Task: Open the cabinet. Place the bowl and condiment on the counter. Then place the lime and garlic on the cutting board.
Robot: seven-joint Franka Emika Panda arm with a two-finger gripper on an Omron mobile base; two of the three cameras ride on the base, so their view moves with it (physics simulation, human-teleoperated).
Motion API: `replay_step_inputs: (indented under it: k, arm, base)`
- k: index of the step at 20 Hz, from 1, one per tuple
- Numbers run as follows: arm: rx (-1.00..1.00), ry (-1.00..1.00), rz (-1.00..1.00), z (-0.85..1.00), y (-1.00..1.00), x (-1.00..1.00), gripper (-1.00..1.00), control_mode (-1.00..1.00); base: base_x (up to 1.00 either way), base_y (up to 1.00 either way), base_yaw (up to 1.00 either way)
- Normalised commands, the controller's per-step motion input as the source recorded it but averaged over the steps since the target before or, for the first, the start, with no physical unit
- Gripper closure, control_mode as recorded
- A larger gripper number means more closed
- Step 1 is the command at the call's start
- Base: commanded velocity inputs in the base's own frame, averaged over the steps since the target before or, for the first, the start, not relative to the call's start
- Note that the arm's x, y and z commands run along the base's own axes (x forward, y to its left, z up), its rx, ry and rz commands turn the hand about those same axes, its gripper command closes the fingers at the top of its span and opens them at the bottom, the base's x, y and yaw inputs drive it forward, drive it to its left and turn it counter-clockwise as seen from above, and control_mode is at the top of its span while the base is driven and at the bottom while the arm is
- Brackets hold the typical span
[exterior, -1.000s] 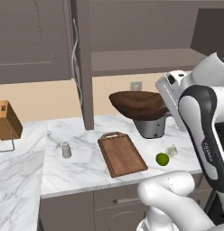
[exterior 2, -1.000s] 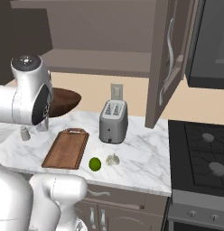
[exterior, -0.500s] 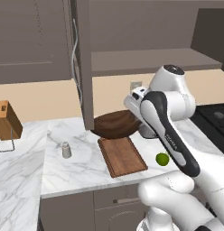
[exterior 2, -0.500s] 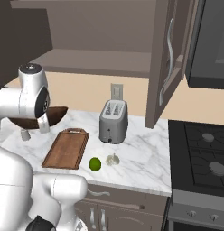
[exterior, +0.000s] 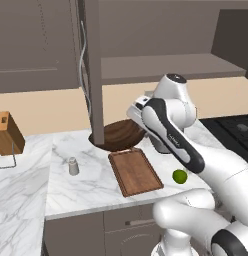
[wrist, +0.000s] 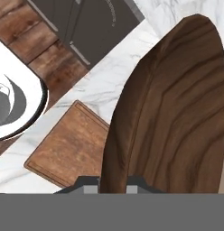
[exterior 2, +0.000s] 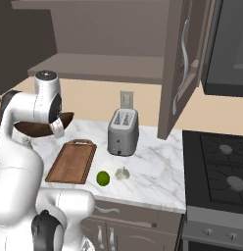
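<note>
One grip: the gripper [wrist: 112,180] is clamped on the rim of the wooden bowl [exterior: 120,135], a fingertip on each side of the edge.
Bowl: held above the counter [exterior: 91,182], behind the far end of the cutting board [exterior: 134,171]; whether it touches the marble is hard to judge.
Cabinet: the cabinet [exterior 2: 180,68] stands open, its shelf bare.
Condiment shaker: the condiment shaker [exterior: 73,166] is upright on the counter, left of the board.
Lime: the lime [exterior 2: 103,178] lies on the marble right of the board.
Garlic: the garlic [exterior 2: 123,173] sits just beside the lime, in front of the toaster [exterior 2: 123,132].
Knife block: the knife block [exterior: 7,134] is far left.
</note>
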Motion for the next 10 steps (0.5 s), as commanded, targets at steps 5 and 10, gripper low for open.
replay_step_inputs:
  k: [5,10]
  arm:
    - [0.0,0.0,0.0,-0.49,0.14,0.48,1.0,-1.0]
    - [0.0,0.0,0.0,-0.67,0.22,0.43,1.0,-1.0]
  base:
    - [0.0,0.0,0.0]
    - [0.0,0.0,0.0]
